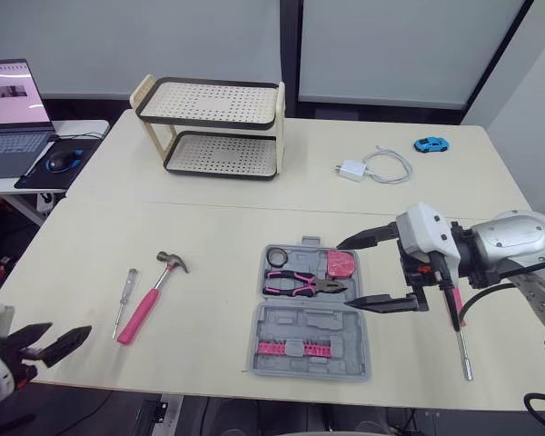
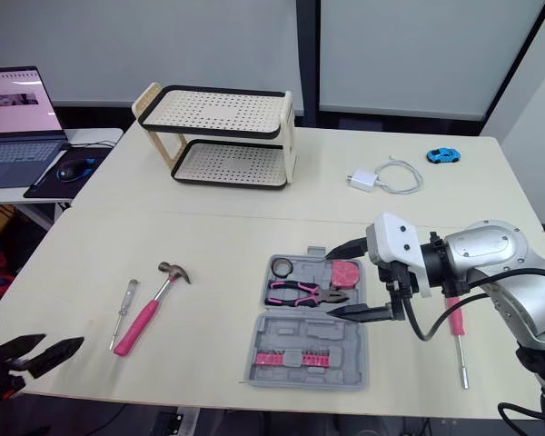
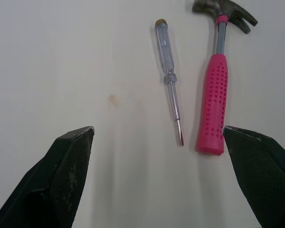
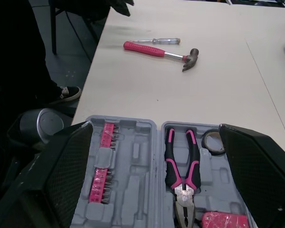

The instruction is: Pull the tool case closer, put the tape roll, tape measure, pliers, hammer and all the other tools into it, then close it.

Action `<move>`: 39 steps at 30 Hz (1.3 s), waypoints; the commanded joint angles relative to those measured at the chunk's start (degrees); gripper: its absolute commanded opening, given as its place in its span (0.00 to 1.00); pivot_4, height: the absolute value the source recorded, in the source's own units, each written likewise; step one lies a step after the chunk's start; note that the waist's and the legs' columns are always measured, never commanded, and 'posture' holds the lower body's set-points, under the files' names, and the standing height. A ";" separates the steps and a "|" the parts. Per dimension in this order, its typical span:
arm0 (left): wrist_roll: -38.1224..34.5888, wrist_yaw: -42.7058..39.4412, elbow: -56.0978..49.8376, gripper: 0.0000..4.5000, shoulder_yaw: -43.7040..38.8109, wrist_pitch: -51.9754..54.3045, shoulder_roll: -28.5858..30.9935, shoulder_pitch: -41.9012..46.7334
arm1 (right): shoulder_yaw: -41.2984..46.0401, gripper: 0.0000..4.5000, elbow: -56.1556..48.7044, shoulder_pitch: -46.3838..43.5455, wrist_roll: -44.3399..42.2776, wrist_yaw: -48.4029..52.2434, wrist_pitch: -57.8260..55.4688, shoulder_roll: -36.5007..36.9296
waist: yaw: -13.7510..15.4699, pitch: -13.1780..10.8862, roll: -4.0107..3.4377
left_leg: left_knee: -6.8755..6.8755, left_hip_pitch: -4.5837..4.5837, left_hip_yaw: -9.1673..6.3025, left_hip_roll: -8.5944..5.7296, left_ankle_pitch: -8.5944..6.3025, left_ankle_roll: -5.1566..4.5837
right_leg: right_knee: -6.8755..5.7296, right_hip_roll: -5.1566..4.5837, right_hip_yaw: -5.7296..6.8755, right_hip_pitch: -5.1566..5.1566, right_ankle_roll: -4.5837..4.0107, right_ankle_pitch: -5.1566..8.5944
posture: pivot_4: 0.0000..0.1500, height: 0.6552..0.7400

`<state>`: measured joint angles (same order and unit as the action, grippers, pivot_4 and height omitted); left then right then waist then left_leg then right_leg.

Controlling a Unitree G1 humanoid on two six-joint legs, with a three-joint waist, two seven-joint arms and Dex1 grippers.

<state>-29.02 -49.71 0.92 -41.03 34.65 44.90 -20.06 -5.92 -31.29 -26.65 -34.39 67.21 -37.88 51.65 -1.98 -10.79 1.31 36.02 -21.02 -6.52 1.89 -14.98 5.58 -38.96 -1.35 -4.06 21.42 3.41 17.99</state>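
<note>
The grey tool case (image 1: 311, 338) lies open near the table's front edge. In its far half sit a black tape roll (image 1: 275, 258), pink-handled pliers (image 1: 300, 285) and a pink tape measure (image 1: 341, 264). A row of pink bits (image 1: 294, 348) sits in the near half. My right gripper (image 1: 343, 272) hovers open at the case's right side, its fingers spread around the tape measure end. A pink-handled hammer (image 1: 153, 298) and a clear screwdriver (image 1: 124, 300) lie left of the case. My left gripper (image 1: 70, 330) is open at the front left, short of both. A pink-handled screwdriver (image 1: 460, 338) lies under my right arm.
A two-tier perforated rack (image 1: 214, 127) stands at the back left. A white charger with cable (image 1: 363, 168) and a blue toy car (image 1: 431, 144) lie at the back right. A laptop (image 1: 9, 113) and mouse (image 1: 62, 161) sit on a side desk to the left.
</note>
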 commanded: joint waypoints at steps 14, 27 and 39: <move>9.31 14.90 12.03 1.00 15.18 -3.81 -5.03 19.11 | 0.78 0.99 -2.66 2.93 1.75 -0.46 1.84 1.07 | 0.09 0.02 0.03 | 0.01 0.00 -0.01 -0.01 0.00 0.00 | -0.01 0.01 0.00 -0.01 0.02 -0.02 | 1.00 0.94; 13.13 16.25 18.66 0.67 21.50 -2.06 -6.23 23.73 | 1.38 1.00 -3.03 3.75 2.20 -0.61 2.10 2.27 | 0.10 0.14 -0.19 | 0.01 0.02 -0.01 -0.04 0.00 0.00 | -0.03 -0.01 -0.01 -0.04 0.04 -0.03 | 1.00 0.94; 12.00 15.01 15.55 0.05 18.97 -2.43 -4.90 20.95 | 1.86 1.00 -3.10 4.08 1.91 -2.01 1.85 2.48 | 0.09 0.29 -0.45 | 0.01 0.05 0.00 -0.07 0.00 0.00 | -0.03 -0.03 -0.02 -0.05 0.05 -0.04 | 1.00 0.94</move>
<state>-16.76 -33.54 17.15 -21.99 31.70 39.39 2.83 -5.88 -32.60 -22.51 -32.11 65.71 -36.41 53.58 -1.89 -10.50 0.86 36.03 -20.97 -6.52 1.82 -14.97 5.58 -38.98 -1.38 -4.08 21.37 3.45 17.96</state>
